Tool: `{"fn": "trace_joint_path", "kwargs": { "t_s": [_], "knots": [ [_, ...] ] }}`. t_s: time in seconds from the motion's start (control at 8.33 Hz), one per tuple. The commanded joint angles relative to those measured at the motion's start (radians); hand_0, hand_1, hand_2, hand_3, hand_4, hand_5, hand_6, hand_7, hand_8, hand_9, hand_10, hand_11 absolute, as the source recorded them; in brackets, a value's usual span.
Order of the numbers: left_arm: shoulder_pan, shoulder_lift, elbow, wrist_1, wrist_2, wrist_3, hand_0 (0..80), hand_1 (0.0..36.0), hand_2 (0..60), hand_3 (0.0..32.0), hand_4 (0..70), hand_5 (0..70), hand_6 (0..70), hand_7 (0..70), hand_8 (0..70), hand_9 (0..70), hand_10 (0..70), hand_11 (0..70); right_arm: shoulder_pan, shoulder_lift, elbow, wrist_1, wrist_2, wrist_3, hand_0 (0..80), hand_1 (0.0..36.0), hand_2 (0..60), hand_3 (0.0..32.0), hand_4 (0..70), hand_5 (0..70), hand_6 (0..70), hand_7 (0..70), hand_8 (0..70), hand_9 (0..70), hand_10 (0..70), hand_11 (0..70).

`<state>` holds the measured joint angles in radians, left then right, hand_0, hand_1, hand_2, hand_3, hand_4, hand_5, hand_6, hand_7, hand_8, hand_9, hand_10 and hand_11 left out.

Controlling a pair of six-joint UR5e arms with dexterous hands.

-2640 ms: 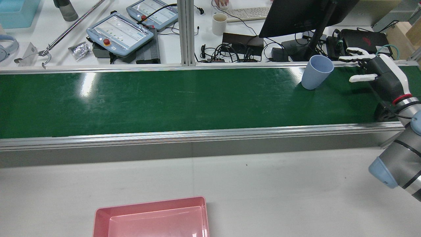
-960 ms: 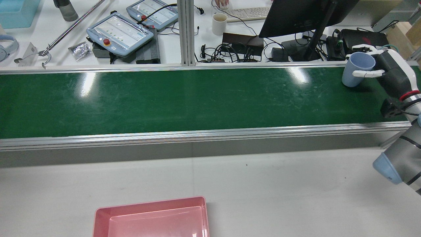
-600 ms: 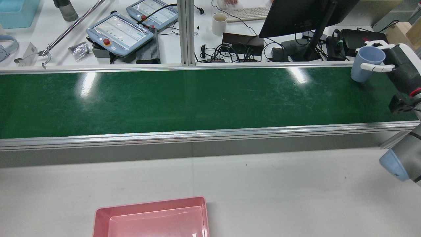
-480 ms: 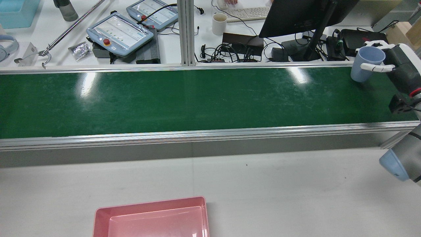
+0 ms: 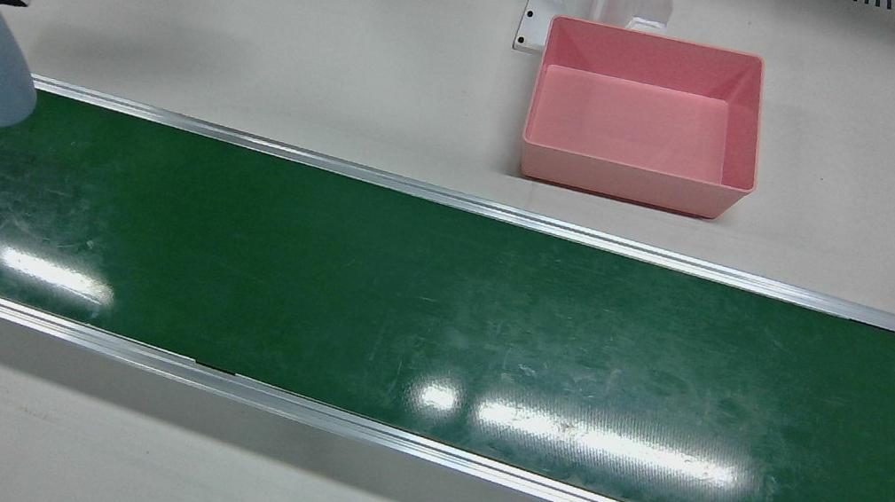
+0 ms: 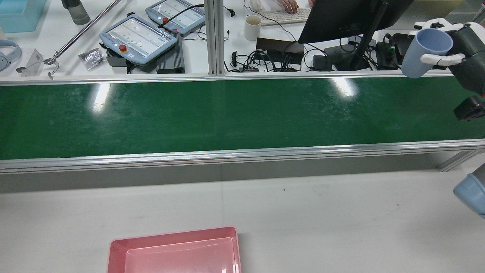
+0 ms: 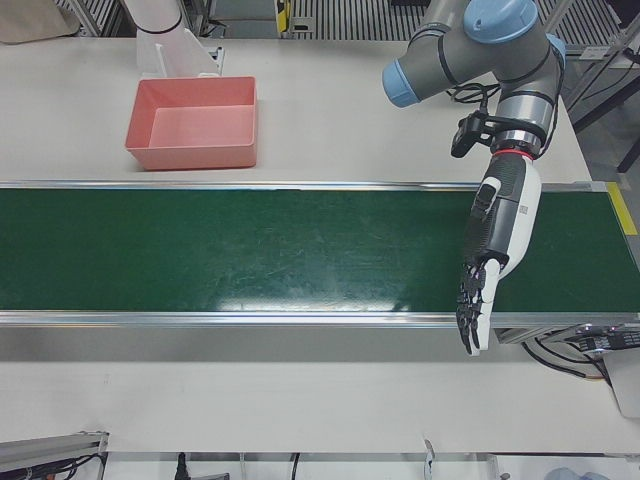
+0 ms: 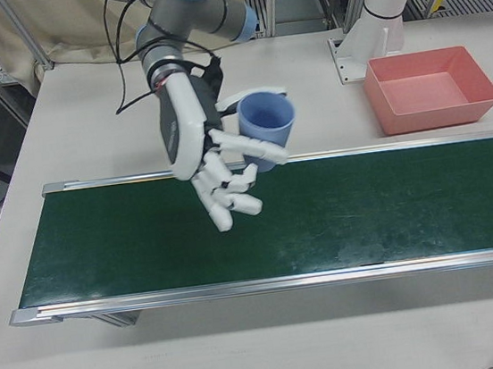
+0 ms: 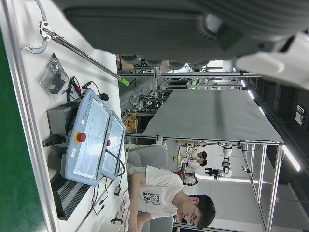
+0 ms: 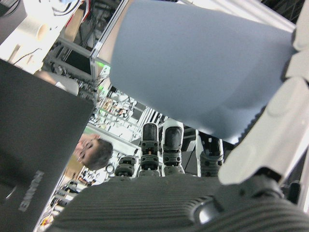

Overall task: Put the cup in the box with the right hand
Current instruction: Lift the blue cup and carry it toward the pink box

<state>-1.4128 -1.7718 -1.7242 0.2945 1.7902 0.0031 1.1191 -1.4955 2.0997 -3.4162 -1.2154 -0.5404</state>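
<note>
From the rear view, nearest the camera at 6 o'clock, the pink rectangular plastic box (image 6: pixel 174 250) sits empty on the pale grey table (image 6: pixel 341 212). Beyond it the long green conveyor belt (image 6: pixel 212 113) with aluminium side rails crosses the whole width. Past the belt's far rail, at 2 o'clock, the right hand (image 6: pixel 456 53) has its white fingers (image 6: pixel 441 58) wrapped round the pale blue plastic cup (image 6: pixel 426 51), which hangs tilted in the air above the belt's far edge, mouth up, well apart from the box. In the right-front view the cup (image 8: pixel 267 128) is clearly off the belt surface, pinched between thumb and fingers. The left hand (image 7: pixel 495 250) hovers over the other end of the belt, fingers stretched out straight and apart, holding nothing. Furthest off stands a white mug (image 6: pixel 252 27).
</note>
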Motion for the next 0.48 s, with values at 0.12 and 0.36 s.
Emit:
{"fn": "trace_joint_path", "kwargs": {
  "t_s": [0.12, 0.36],
  "knots": [
    [0.000, 0.000, 0.000, 0.000, 0.000, 0.000, 0.0, 0.0, 0.0, 0.0, 0.0, 0.0, 0.0, 0.0, 0.0, 0.0, 0.0, 0.0, -0.429, 0.092, 0.426, -0.290, 0.139, -0.243, 49.0, 12.1, 30.5, 0.0, 70.0, 0.3, 18.7, 70.0, 14.9, 35.3, 7.9, 10.5],
    [0.000, 0.000, 0.000, 0.002, 0.000, 0.000, 0.0, 0.0, 0.0, 0.0, 0.0, 0.0, 0.0, 0.0, 0.0, 0.0, 0.0, 0.0, -0.751, 0.151, 0.404, -0.281, 0.346, -0.443, 48.8, 12.5, 32.9, 0.0, 70.0, 0.3, 18.8, 70.0, 15.6, 36.4, 8.0, 10.6]
  ]
}}
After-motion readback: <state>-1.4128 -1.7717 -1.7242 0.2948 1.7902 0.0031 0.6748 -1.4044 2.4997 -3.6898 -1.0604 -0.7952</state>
